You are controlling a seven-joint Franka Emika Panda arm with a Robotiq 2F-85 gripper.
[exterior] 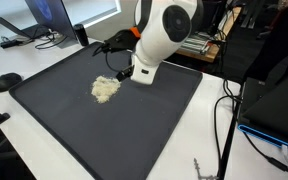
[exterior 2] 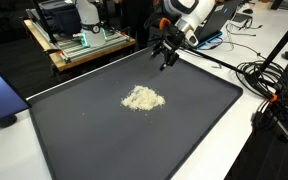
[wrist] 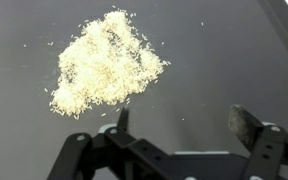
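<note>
Grains [wrist: 106, 62] lie in a loose pale heap on the dark mat [exterior 2: 199, 135], at about eleven o'clock from the gripper [wrist: 182, 128] in the wrist view. The gripper's fingers are spread wide and empty, hanging above the mat near the heap without touching it.

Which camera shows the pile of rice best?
The wrist view: the pile of rice fills much of the picture from close above, with single grains and scattered strays visible. In both exterior views it is only a small pale heap on the dark mat, its grains too small to tell apart.
</note>
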